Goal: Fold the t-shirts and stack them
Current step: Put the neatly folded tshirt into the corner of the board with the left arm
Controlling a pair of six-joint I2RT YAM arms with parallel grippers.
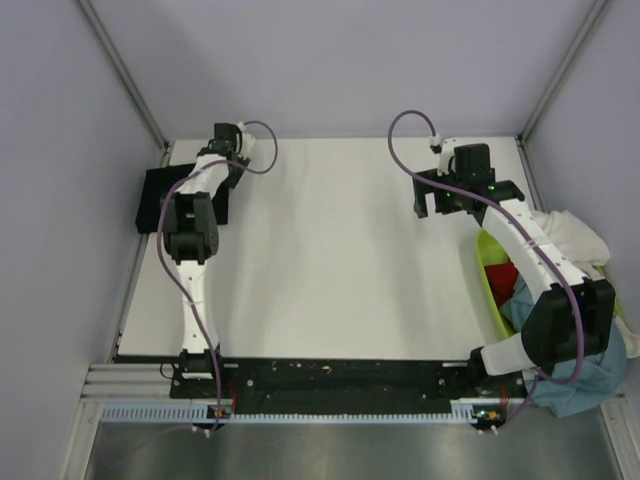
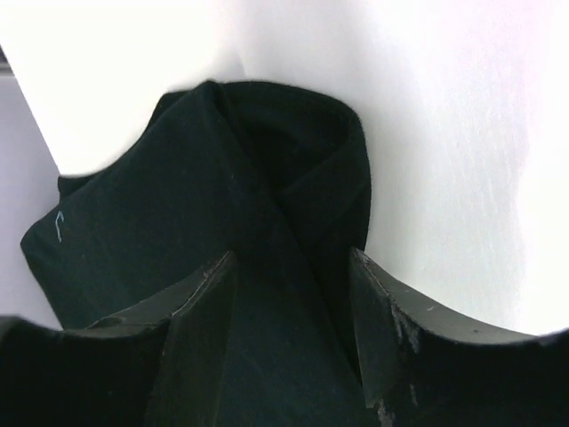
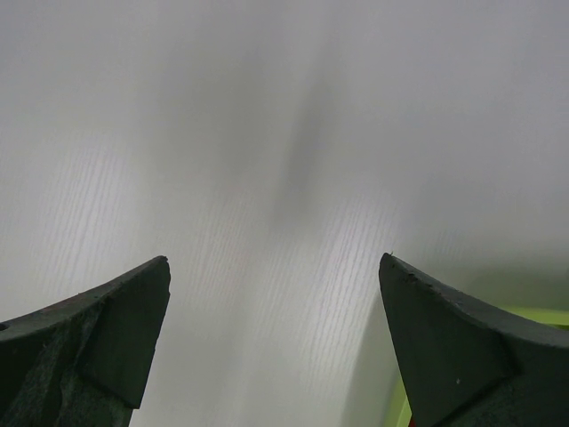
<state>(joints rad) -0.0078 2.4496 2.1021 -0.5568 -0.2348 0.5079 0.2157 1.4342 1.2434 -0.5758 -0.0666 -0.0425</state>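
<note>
black t-shirt (image 1: 160, 200) lies folded at the far left edge of the table (image 1: 340, 260); left gripper (image 2: 293, 258) sits over it, fingers apart. right gripper (image 3: 276, 262) spread wide above bare far-right surface. broad free tabletop between arms. lime-green basket (image 1: 483, 262) at the right edge holds white t-shirt (image 1: 575, 235), red t-shirt (image 1: 503, 275) and teal-blue t-shirt (image 1: 580, 385), right arm crossing above

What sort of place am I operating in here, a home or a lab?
Most likely a lab test cell: plain grey enclosure walls on metal frame posts, a white table, and an aluminium mounting rail at its near edge.
</note>
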